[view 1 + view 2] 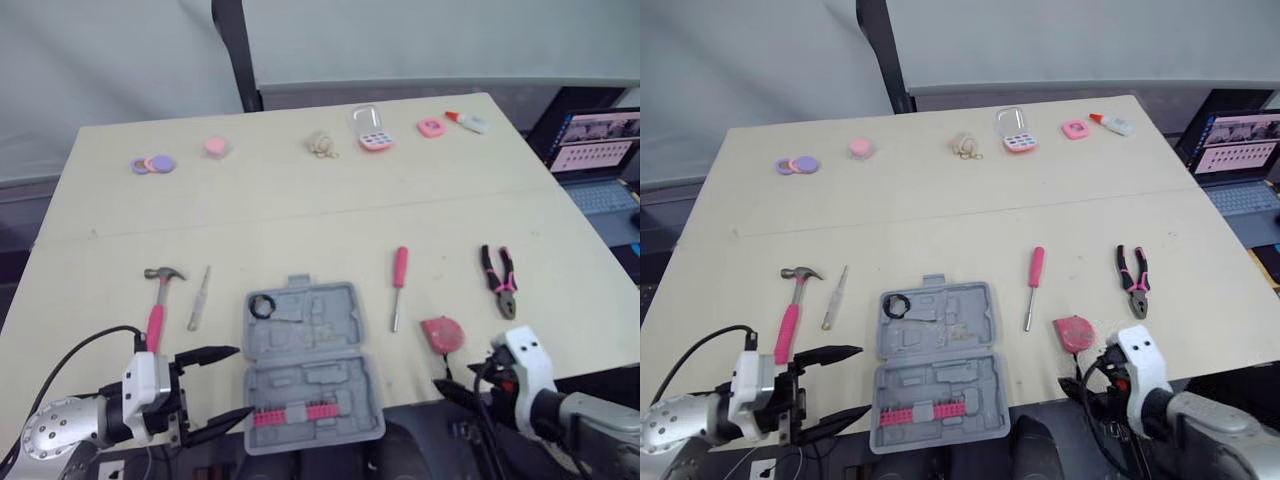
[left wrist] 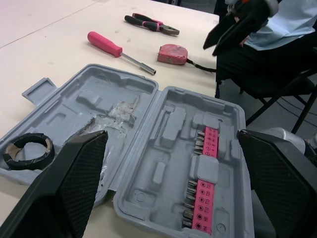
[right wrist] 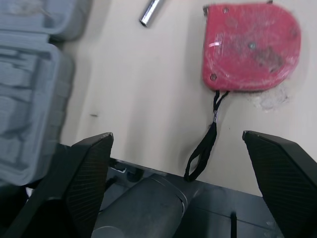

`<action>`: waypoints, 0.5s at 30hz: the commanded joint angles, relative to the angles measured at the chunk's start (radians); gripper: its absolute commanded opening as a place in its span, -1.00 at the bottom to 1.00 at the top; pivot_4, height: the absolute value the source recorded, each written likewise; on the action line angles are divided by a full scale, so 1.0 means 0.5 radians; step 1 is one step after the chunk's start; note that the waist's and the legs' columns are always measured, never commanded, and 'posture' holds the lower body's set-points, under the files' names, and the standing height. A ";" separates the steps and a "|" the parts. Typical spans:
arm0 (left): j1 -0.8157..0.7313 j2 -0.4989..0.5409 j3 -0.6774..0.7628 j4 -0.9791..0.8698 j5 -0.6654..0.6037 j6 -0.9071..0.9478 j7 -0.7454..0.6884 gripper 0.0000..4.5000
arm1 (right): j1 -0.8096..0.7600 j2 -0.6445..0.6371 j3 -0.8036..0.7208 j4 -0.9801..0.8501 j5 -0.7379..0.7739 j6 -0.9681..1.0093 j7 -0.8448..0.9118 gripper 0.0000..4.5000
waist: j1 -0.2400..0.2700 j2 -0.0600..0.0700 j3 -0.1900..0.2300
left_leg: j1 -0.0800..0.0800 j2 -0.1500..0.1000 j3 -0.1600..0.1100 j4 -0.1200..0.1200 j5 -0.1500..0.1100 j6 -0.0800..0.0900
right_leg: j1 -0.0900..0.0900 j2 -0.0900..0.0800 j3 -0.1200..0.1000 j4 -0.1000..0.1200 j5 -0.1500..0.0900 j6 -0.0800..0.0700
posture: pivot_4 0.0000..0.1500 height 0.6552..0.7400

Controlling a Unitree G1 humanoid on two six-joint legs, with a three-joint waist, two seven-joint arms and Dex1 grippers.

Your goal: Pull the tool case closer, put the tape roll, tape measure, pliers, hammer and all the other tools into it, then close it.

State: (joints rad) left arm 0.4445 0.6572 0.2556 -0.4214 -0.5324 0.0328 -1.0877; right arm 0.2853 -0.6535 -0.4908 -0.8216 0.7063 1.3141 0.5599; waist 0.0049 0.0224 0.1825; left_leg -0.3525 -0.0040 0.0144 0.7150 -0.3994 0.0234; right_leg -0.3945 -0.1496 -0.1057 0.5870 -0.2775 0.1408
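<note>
The grey tool case (image 1: 312,372) lies open at the table's near edge, with a pink bit strip (image 1: 295,414) in its near half and the black tape roll (image 1: 263,306) in its far-left corner. My left gripper (image 1: 242,381) is open just left of the case, level with its hinge. Further left lie the pink-handled hammer (image 1: 157,303) and a small pale tool (image 1: 199,298). The pink screwdriver (image 1: 399,284), red tape measure (image 1: 442,332) and pink pliers (image 1: 499,281) lie right of the case. My right gripper (image 3: 177,136) is open at the table edge, just short of the tape measure (image 3: 249,47).
Small items line the table's far edge: purple and pink discs (image 1: 152,164), a pink round piece (image 1: 215,147), a beige lump (image 1: 321,145), a clear box with pink insert (image 1: 372,130), a pink piece (image 1: 431,127) and a glue bottle (image 1: 467,121). A laptop (image 1: 597,150) stands off the table's right.
</note>
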 commanded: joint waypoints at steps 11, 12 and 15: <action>-0.001 -0.044 0.007 -0.008 -0.012 -0.053 -0.011 1.00 | -0.249 -0.925 0.257 0.764 -0.251 -1.061 1.034 0.98 | 0.016 -0.002 0.002 | -0.001 -0.003 0.003 0.000 -0.001 0.003 | 0.001 0.001 -0.002 0.002 0.001 0.002 | 1.00 0.73; 0.008 -0.049 0.010 -0.011 -0.012 -0.059 -0.008 1.00 | -0.261 -0.974 0.316 0.834 -0.309 -1.188 1.125 0.98 | 0.017 -0.003 0.002 | -0.001 -0.003 0.004 0.000 -0.001 0.003 | 0.001 0.001 -0.002 0.001 0.002 0.003 | 1.00 0.73; 0.041 -0.061 0.021 -0.025 -0.014 -0.076 0.000 1.00 | -0.372 -1.070 0.517 1.003 -0.454 -1.516 1.359 0.98 | 0.018 -0.004 0.003 | -0.001 -0.002 0.006 0.000 -0.001 0.003 | 0.002 0.001 -0.002 0.000 0.002 0.004 | 1.00 0.73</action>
State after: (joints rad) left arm 0.4497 0.6326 0.2549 -0.4154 -0.5325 0.0113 -1.0891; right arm 0.1324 -1.1642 -0.2703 -0.3467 0.5168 0.6539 1.1643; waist 0.0139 0.0206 0.1840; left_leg -0.3527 -0.0049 0.0172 0.7150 -0.3998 0.0250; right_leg -0.3938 -0.1492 -0.1065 0.5871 -0.2763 0.1431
